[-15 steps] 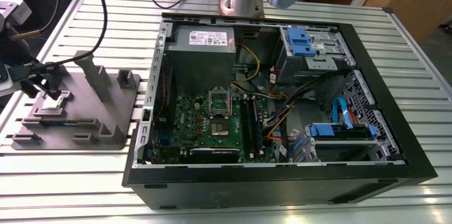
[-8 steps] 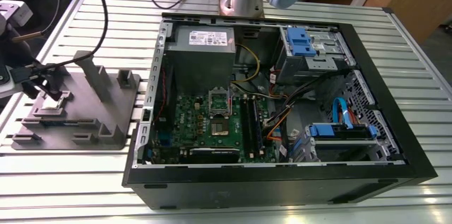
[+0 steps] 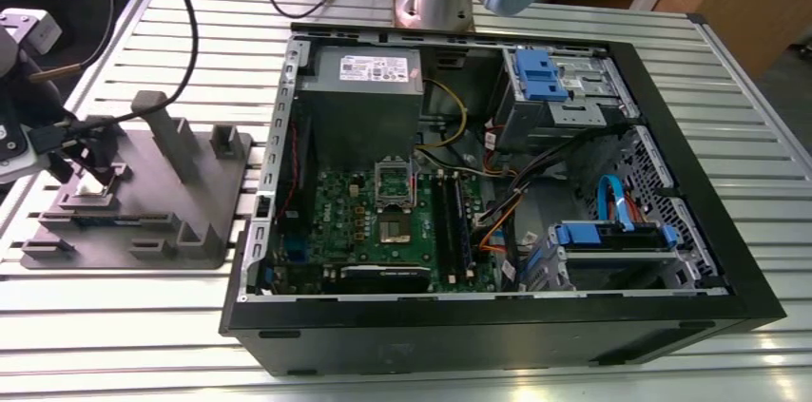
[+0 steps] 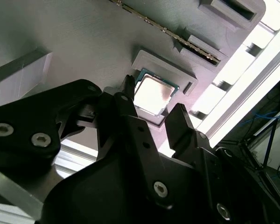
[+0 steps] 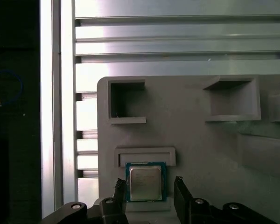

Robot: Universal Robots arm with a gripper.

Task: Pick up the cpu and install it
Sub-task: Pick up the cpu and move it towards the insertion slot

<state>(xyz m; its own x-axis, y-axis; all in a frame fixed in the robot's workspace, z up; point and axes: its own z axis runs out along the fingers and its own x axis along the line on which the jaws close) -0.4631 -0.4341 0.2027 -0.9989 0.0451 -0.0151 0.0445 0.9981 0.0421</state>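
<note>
The cpu [image 5: 145,183] is a small square chip with a silver top and a thin green edge. It lies flat in a shallow pocket of the grey fixture [image 5: 191,140]. In both wrist views my gripper [image 5: 149,187] stands open just above it, one black fingertip [image 5: 120,189] on each side and a narrow gap between each tip and the chip [image 4: 151,94]. In the exterior view the gripper [image 3: 79,166] hangs over the fixture [image 3: 190,202] at that view's left. The green motherboard [image 3: 380,226] with its socket [image 3: 396,183] lies inside the open computer case.
The black computer case [image 3: 508,326] lies on its side on the slatted metal table [image 3: 152,326], to the exterior view's right of the fixture. Cables, blue drive brackets [image 3: 615,236] and a power supply [image 3: 368,69] crowd its inside. Upright grey blocks [image 3: 171,136] rise from the fixture beside the gripper.
</note>
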